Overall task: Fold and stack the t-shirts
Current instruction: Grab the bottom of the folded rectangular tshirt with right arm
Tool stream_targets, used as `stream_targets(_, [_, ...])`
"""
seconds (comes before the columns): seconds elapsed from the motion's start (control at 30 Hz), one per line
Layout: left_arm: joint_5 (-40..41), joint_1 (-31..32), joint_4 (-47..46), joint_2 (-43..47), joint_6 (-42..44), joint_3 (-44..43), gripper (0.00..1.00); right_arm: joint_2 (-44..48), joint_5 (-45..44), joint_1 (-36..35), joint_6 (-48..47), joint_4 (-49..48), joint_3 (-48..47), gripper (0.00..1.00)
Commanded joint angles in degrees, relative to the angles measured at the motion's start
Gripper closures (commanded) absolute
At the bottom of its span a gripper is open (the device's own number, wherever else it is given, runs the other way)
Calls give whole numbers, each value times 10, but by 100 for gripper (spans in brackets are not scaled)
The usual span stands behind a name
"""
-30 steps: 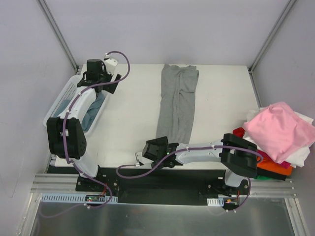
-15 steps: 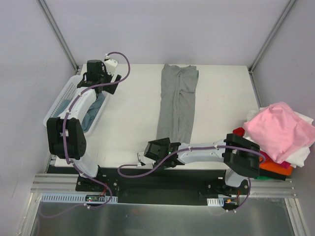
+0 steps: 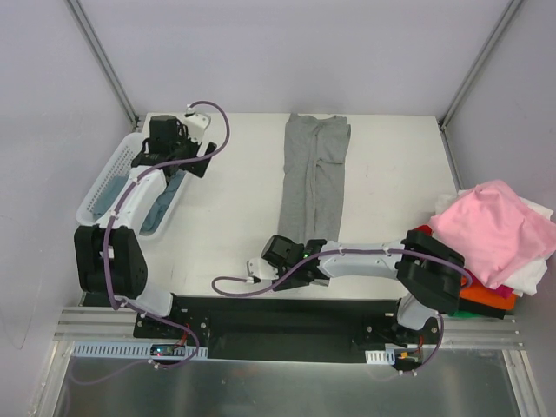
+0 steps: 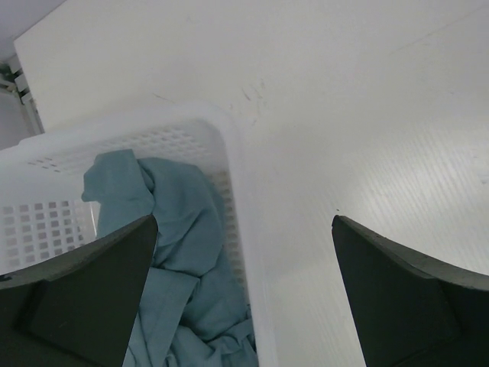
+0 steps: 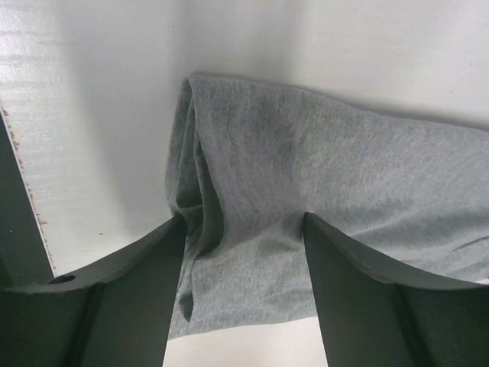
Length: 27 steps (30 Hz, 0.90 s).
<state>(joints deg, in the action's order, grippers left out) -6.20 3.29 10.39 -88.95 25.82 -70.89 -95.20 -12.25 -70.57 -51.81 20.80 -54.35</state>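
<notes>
The right gripper's open jaws now straddle the near hem of the grey t-shirt (image 3: 313, 178) lying mid-table, nothing pinched yet, fold likely next; left gripper (image 4: 244, 229) gapes empty over the blue t-shirt (image 4: 183, 252) in the basket (image 4: 237, 176)

White, evenly lit tabletop (image 3: 226, 217) under the left hand (image 4: 244, 222) and right hand (image 5: 243, 218); beyond them pale grey walls (image 3: 287, 52) with metal corner posts (image 3: 104, 61); behind them a black plate (image 3: 287, 328) and aluminium rail (image 3: 91, 326)
</notes>
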Motion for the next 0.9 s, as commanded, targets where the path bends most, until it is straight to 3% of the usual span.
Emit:
stream_targets(0.0, [-95, 28, 27, 58, -11, 6, 1, -25, 58, 24, -14, 20, 16, 37])
stream_targets(0.13, [-70, 73, 39, 52, 3, -4, 1, -39, 80, 40, -21, 31, 0, 45])
stream_targets(0.33, [-59, 83, 40, 55, -4, -19, 1, -42, 160, 68, -29, 67, -16, 62])
stream_targets(0.43, [-51, 83, 43, 54, -2, -25, 1, -46, 179, 72, -33, 83, -27, 82])
stream_targets(0.47, [-52, 83, 42, 51, -2, -27, 1, -49, 182, 72, -34, 89, -33, 99])
stream_targets(0.87, [-63, 85, 47, -40, -12, -106, 1, -2, 195, 28, 10, 166, -77, 99])
